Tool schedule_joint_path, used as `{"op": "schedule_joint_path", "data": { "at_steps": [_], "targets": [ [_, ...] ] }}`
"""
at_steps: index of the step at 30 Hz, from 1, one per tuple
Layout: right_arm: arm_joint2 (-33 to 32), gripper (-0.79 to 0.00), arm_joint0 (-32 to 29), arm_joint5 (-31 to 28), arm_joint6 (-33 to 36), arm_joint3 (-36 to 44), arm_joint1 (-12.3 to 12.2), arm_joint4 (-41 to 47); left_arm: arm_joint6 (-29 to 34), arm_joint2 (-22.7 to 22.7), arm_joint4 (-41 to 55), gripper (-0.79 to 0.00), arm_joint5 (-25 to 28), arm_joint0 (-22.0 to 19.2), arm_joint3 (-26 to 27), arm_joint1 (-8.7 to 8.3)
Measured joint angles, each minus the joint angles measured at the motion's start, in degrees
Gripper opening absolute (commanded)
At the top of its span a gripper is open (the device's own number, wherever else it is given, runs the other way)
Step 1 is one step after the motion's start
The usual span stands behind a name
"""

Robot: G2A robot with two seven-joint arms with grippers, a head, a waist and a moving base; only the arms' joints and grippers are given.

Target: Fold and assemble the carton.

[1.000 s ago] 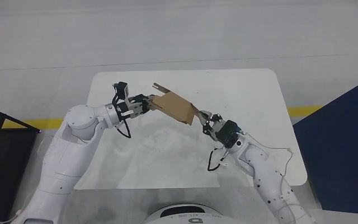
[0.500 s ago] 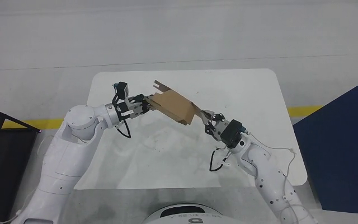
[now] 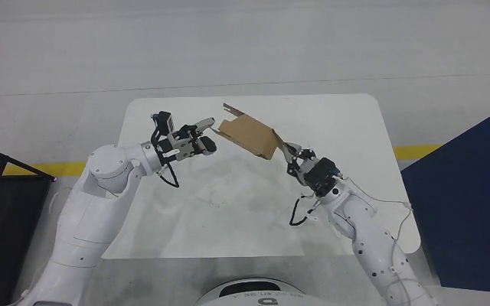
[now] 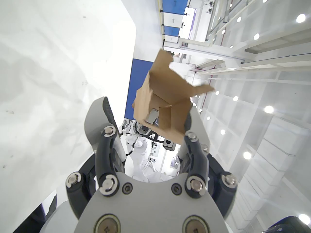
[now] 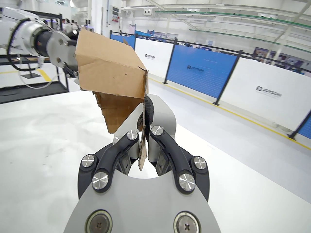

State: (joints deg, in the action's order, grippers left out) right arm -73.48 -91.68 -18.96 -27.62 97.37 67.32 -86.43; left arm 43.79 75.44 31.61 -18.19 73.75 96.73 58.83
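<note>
A brown carton [image 3: 249,136], partly folded with loose flaps, hangs in the air above the white table [image 3: 344,122]. My right gripper [image 3: 289,153] is shut on the flap at the carton's right end; the right wrist view shows that flap pinched between the fingers [image 5: 151,112], with the carton [image 5: 109,66] just beyond. My left gripper [image 3: 207,133] stands open just left of the carton, apart from it. In the left wrist view the carton's open end [image 4: 165,98] sits just ahead of the spread left gripper [image 4: 148,120].
A blue panel [image 3: 452,206] stands off the table's right side and a dark frame [image 3: 15,199] off its left. The left arm's gripper [image 5: 60,54] shows behind the carton in the right wrist view. A yellow floor line [image 3: 417,151] runs past both sides.
My left gripper has let go of the carton's left end and opened. The right gripper has carried the carton a little to the right and farther back.
</note>
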Motion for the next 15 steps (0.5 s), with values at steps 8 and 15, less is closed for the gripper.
{"op": "schedule_joint_path", "data": {
  "at_steps": [8, 15],
  "targets": [
    [-1.52, -0.785, -1.51, 7.66, 3.71, 1.97, 0.09, -1.77, -0.51, -1.74, 3.17, 0.000, 0.64, 4.38, 8.77, 0.29],
    [0.05, -0.785, -2.72, 11.36, 5.27, 4.18, 0.33, -4.78, -13.52, -10.71, 3.46, 0.000, -1.53, -0.39, 8.51, 2.55]
  ]
}}
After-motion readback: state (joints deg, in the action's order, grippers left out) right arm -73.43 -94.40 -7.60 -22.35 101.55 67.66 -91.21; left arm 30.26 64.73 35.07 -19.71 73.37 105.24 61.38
